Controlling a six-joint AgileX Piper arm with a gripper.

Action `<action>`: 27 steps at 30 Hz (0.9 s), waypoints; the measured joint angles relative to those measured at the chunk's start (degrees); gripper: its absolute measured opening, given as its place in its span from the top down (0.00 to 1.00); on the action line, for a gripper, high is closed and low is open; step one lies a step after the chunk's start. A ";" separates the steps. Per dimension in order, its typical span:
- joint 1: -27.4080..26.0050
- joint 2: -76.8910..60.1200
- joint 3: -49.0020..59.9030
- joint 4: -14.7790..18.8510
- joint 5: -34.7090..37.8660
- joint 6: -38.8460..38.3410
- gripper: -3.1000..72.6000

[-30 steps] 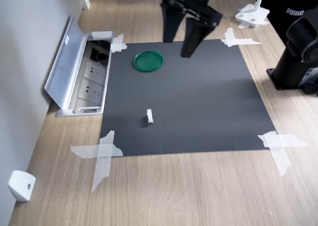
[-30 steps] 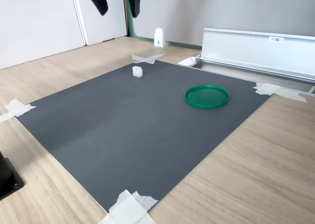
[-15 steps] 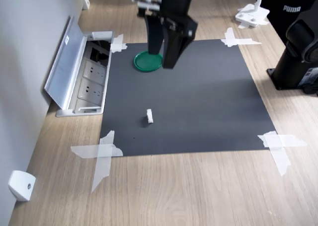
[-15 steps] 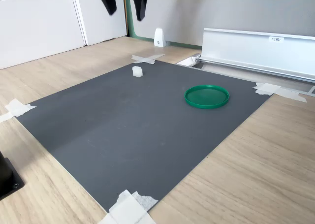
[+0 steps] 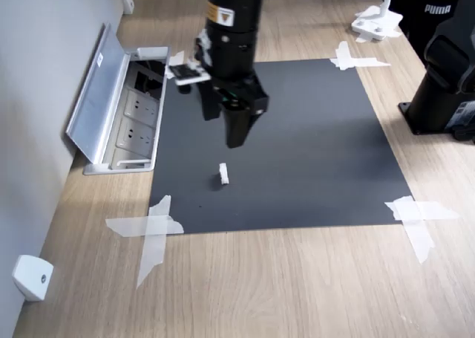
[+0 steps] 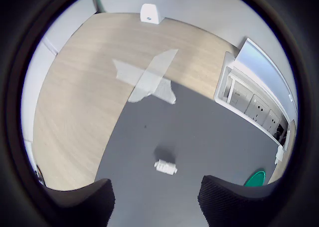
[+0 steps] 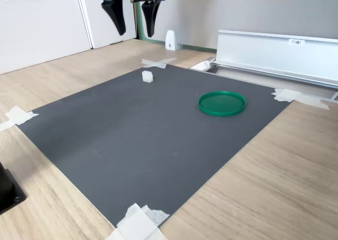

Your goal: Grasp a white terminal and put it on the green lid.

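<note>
Tool [image 7: 134, 25] open above the desk [image 7: 274, 166]
White terminal [image 7: 147, 77] near the mat's [image 7: 137, 140] far corner; green lid [image 7: 222, 103] well apart.

White terminal [image 7: 147, 77] lies apart from green lid [image 7: 222, 103].

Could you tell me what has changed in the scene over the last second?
The gripper has travelled from over the far edge of the black mat, past the green lid, and come lower, toward the white terminal. Its jaws are open and empty, above the terminal and not touching it. Nothing was grasped or released. The terminal, lid, mat and tape strips lie where they were.
</note>
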 joint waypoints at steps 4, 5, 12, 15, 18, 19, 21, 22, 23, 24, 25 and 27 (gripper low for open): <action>0.00 0.82 0.68 -0.25 0.27 0.81 0.02; 0.00 0.82 1.29 -0.34 -0.33 1.07 0.02; 0.00 1.44 3.06 0.67 -5.13 4.87 0.02; 0.00 2.54 3.07 1.86 -5.39 5.57 0.02; -0.11 3.64 3.14 3.22 -5.55 6.23 0.02; -0.27 3.91 3.18 3.86 -5.55 6.56 0.02; -1.00 4.17 4.00 5.70 -6.44 7.31 0.02; -1.56 4.23 4.75 6.38 -7.11 7.42 0.02; -2.14 4.23 5.43 6.67 -7.51 7.49 0.02; -2.70 4.23 6.36 6.77 -8.14 7.54 0.02; -3.16 4.23 7.32 6.77 -8.84 7.61 0.02; -3.73 4.23 8.85 6.77 -10.18 7.61 0.02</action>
